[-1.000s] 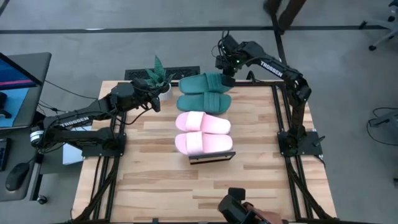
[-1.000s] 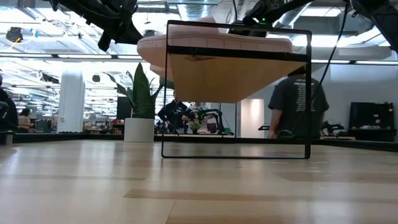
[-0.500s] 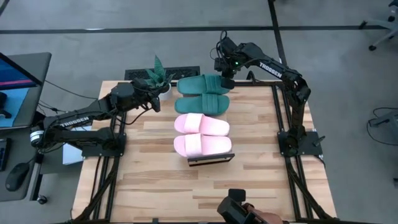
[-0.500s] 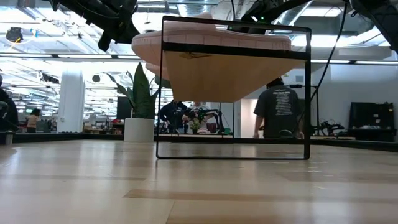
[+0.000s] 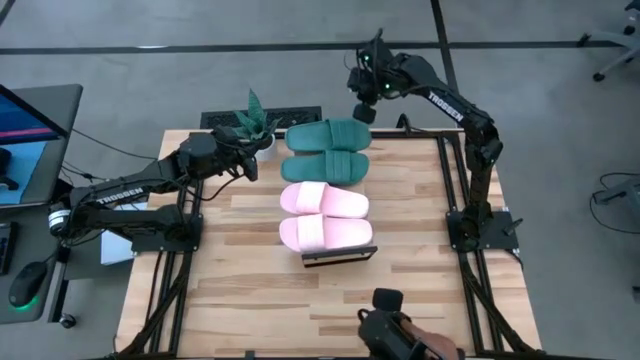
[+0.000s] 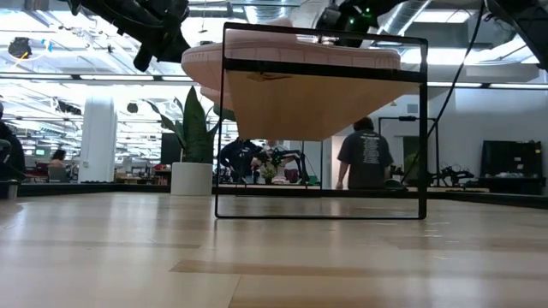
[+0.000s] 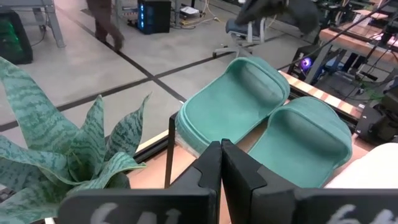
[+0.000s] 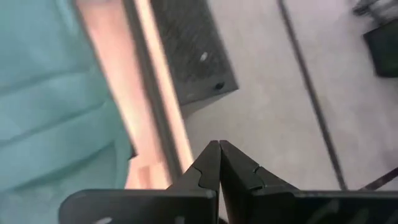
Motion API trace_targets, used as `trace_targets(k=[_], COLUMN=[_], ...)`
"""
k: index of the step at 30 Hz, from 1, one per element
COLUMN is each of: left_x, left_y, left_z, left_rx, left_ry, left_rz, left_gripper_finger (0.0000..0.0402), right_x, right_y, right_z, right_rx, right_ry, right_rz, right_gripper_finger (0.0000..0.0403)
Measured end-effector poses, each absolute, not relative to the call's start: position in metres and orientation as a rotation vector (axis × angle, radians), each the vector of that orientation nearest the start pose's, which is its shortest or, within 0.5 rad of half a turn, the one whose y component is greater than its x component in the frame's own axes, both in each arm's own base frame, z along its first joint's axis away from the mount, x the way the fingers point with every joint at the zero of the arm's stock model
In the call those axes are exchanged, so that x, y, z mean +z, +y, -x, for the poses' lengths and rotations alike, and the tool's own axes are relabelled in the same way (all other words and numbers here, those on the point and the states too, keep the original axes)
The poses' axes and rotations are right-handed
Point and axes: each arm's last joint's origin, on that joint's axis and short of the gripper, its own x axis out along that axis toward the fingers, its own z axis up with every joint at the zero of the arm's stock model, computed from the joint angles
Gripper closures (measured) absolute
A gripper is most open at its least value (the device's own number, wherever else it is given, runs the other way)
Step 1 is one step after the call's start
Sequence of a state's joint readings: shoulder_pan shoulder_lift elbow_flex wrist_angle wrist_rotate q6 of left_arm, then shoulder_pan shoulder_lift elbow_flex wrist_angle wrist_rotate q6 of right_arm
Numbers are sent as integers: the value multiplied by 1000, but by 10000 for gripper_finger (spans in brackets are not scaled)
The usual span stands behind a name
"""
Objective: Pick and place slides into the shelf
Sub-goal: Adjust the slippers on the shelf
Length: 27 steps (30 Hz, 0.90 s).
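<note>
The shelf (image 5: 340, 255) is a narrow rack with a dark frame, running from near to far across the table's middle. All the slides lie on its top. The two green slides (image 5: 325, 150) are at the far end and the two pink slides (image 5: 322, 216) at the near end. My right gripper (image 5: 366, 113) is shut and hangs above the shelf's far right corner, clear of the far green slide (image 8: 56, 93). My left gripper (image 5: 252, 168) is shut and stays in the air left of the green slides (image 7: 267, 118), beside a plant.
A potted plant (image 5: 255, 120) stands at the table's far edge, just left of the shelf. A person's hand with a dark device (image 5: 400, 335) reaches in at the near edge. Bare wood lies on both sides of the shelf and in front of it.
My right gripper has risen from the right end of the far green slide and now hangs clear above it, still shut. Early in this second the shelf and its slides shifted a little toward the table's left.
</note>
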<state>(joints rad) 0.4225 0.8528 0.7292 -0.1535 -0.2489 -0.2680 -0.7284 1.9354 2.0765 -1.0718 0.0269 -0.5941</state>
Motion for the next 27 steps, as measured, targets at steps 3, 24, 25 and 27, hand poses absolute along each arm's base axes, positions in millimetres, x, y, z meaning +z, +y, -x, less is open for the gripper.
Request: trace_targets(k=[3,24,25,27], left_x=[305,235,235,234], left_y=[84,76,74,71], left_z=[-169,-173,-174,-175], left_rx=[701,482,471,461], left_ry=[190,78,81,93], left_rz=[281,519,519,517], left_gripper_finger=[401,402,401,401], right_x=[383,484,488,494], right_y=[-266,-176,-173,-168], right_z=[-304,-270,-266,-258], right_rx=[-426,-179,-181,-184], right_ry=[1004,605,595,581], right_rz=[215,166,171,178], right_gripper_finger=[403,403,403,403])
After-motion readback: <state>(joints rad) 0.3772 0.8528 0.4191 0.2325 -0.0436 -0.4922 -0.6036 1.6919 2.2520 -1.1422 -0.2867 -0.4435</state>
